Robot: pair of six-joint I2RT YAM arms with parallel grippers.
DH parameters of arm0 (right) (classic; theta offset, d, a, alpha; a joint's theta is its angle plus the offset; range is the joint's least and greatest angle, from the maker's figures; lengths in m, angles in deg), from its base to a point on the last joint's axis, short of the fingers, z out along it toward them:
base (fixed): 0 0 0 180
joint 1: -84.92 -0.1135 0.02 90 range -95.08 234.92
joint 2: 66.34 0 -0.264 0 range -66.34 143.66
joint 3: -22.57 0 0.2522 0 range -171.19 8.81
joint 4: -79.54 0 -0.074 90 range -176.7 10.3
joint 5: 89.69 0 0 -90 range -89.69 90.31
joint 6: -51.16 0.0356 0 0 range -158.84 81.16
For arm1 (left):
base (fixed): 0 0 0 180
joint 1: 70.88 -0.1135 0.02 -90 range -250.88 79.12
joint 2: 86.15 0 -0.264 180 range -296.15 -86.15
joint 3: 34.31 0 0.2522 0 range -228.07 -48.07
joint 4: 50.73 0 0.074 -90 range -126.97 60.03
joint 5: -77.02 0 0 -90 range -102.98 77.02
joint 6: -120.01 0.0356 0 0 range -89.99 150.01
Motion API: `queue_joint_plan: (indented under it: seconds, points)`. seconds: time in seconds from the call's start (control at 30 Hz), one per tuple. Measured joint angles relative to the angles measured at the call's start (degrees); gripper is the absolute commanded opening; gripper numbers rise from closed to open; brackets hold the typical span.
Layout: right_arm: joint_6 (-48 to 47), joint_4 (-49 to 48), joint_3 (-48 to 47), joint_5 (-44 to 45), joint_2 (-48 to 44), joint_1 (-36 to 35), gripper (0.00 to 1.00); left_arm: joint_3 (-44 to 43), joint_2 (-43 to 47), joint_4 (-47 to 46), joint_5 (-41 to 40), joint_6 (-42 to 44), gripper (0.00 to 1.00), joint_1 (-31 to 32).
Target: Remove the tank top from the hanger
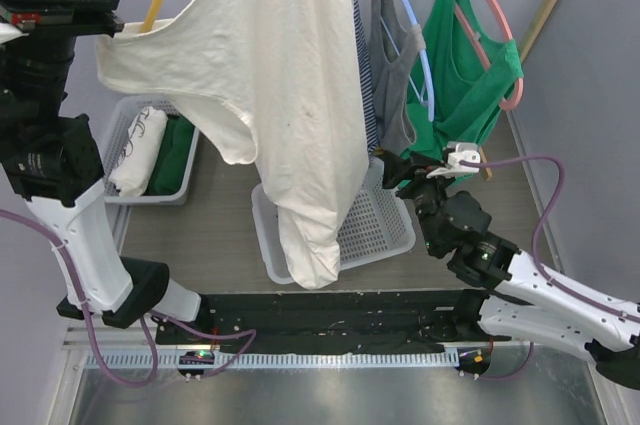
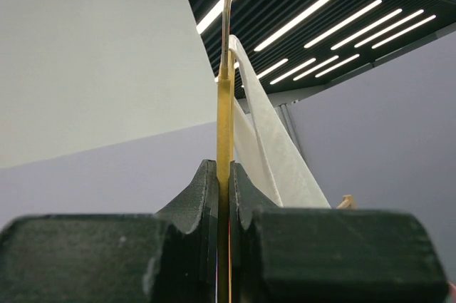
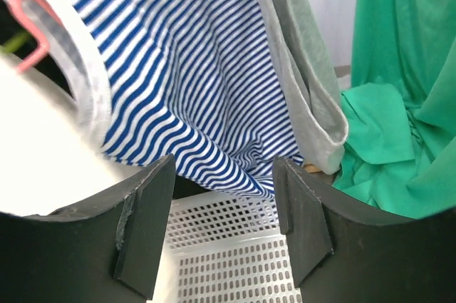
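Left claw [image 2: 223,199] is pinched tight on the yellow hanger [image 2: 224,125], up high. The white tank top [image 1: 300,95] drapes from it, its hem over the white basket [image 1: 385,230]. Right claw [image 3: 224,210] is spread and empty, near the cloth. The fabric looks light, limp and stretchy (a bunched fold should grip fine). I'd take the lower body and drag the straps off the hanger.

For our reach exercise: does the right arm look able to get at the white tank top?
Probably yes: the right gripper is open, close beside the white tank top, and the top view shows nothing between them.
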Motion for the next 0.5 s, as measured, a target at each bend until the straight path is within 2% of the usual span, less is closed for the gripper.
queue_joint_plan:
  seconds: [0.1, 0.27, 0.4, 0.5]
  points:
    - [-0.92, 0.20, 1.33, -3.69, -4.22, 0.07, 0.60, 0.04, -1.27, 0.04, -0.04, 1.07, 0.00, -0.02]
    - [-1.77, 3.41, 0.74, -16.83, -6.43, 0.11, 0.48, 3.45, -0.37, 0.15, 0.24, 1.92, 0.00, -0.02]
    - [-2.10, 6.64, -2.60, -29.64, -0.13, -0.61, 0.51, 3.93, 0.11, 0.44, 0.98, 1.88, 0.00, 0.00]
    - [-3.30, 9.46, -6.25, -38.51, 9.55, -1.99, 0.55, 3.93, 0.74, 0.52, 1.38, 1.81, 0.00, 0.00]
